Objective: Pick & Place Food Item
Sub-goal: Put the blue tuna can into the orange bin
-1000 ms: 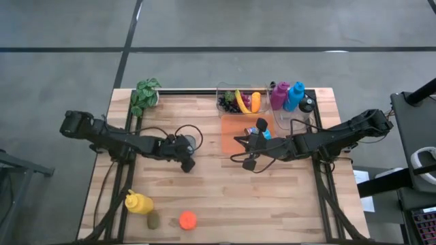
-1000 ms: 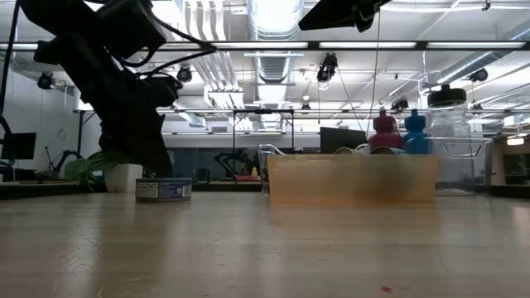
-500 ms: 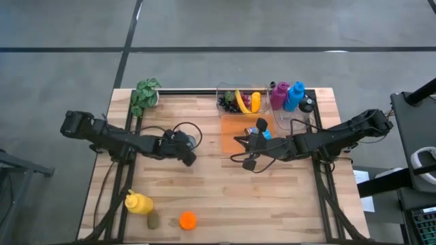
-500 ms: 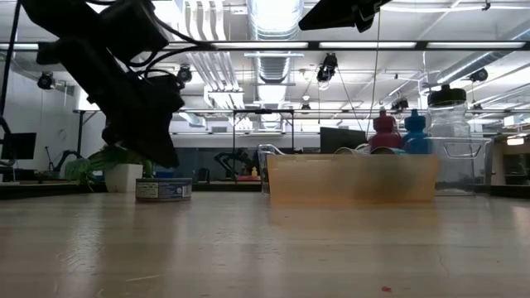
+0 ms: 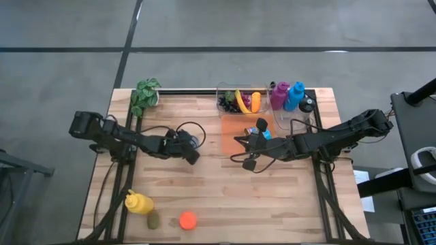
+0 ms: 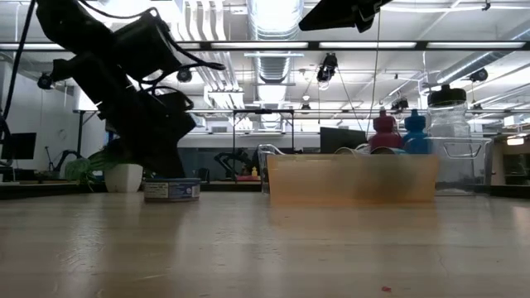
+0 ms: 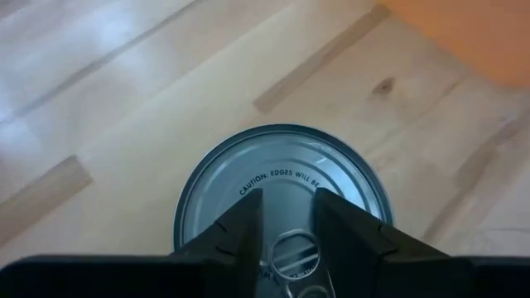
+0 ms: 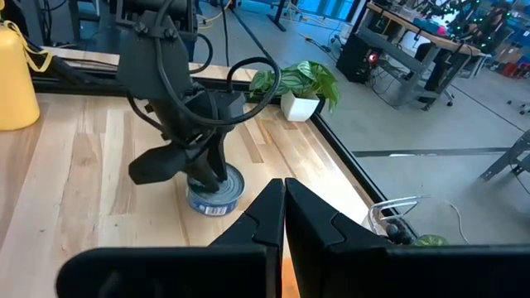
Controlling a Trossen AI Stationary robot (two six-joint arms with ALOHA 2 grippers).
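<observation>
Left tool over the can

We see the flat round silver tin can with a blue label (image 7: 281,211) on the wooden tabletop (image 5: 218,197), beside the orange bin (image 5: 235,129). Our left tool (image 7: 286,228) sits partly open atop its ring-pull lid; whether it grips, we cannot tell. The right tool (image 8: 283,219) waits closed, empty. The can looks rigid, weighty and slick; we'd pinch its rim.

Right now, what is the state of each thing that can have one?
Can: upright on the table, lid sealed, pull ring flat.
Left gripper: part open over the can's lid; whether it grips, we cannot tell.
Right gripper: shut, empty, waiting near the orange bin.
Orange bin: upright.
Mustard bottle: upright.
Plant: upright.
</observation>
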